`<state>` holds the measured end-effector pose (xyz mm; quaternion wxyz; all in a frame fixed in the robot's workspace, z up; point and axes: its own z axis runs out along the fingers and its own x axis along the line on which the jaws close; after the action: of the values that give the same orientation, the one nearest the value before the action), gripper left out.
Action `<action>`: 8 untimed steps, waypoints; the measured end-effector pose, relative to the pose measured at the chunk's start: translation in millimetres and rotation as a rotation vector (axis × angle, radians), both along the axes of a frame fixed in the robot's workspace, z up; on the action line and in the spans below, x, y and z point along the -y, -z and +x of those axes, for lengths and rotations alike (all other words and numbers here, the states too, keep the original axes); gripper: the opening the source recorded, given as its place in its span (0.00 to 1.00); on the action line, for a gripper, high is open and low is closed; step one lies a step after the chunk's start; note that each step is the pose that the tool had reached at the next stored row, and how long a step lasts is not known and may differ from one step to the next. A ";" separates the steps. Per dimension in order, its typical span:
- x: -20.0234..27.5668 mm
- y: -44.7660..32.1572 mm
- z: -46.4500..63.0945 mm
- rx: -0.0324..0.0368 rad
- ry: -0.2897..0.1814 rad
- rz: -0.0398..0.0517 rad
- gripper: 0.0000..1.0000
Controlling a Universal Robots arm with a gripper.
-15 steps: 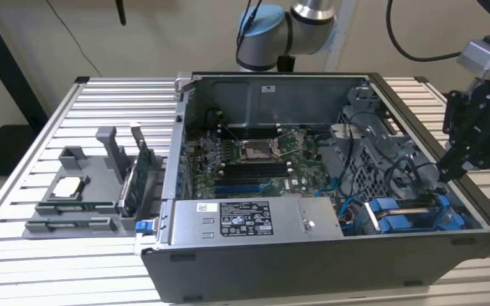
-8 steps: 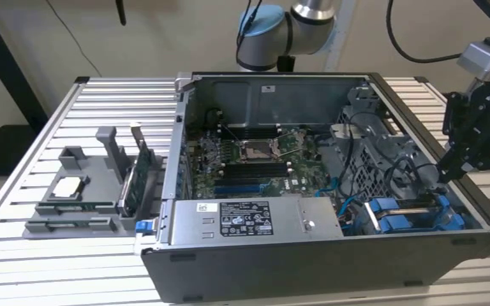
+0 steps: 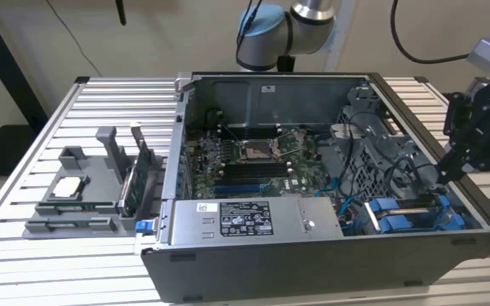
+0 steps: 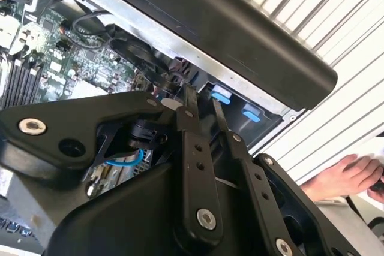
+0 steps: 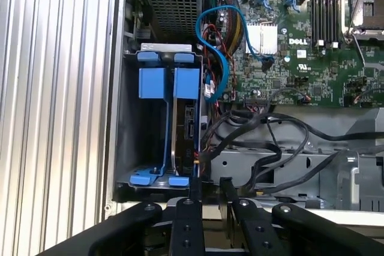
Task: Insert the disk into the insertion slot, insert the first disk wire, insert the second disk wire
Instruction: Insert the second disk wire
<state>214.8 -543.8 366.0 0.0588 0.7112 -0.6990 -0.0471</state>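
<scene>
Reaching into the open computer case (image 3: 262, 274) on the slatted surface (image 3: 100, 105), a robot arm works at the drive corner. On the exterior view's left, a grey holder (image 3: 92, 182) of spare parts stands beside the case. Inside, the green board (image 3: 254, 156) lies behind the grey metal box (image 3: 245, 220). Toward the exterior view's right, the disk (image 3: 408, 213) in its blue frame sits low in the case's corner, with the tool (image 3: 446, 178) poised just above it.

In the first wrist view the disk (image 5: 180, 124) stands edge-on within the insertion slot (image 5: 127, 136), so the first step looks done. A blue cable (image 5: 219, 46) and black cables (image 5: 270, 127) run close by. The tool (image 5: 210, 185) is released, its fingers parted with nothing between them.

The work appears to stand at the first disk wire, though whether either wire is plugged cannot be told. By the look of it, that step calls for a fine pinch on a slack lead in a cramped corner
</scene>
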 end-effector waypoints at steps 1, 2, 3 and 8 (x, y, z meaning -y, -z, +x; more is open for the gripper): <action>0.6 0.0 0.7 -0.0047 0.000 0.0006 0.27; 1.2 -0.1 1.4 -0.0088 0.000 0.0016 0.27; 1.6 -0.4 2.0 -0.0129 0.000 0.0024 0.27; 3.6 -2.3 4.2 -0.0297 0.000 0.0070 0.27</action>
<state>219.1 -547.4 368.3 0.0667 0.7106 -0.6979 -0.0600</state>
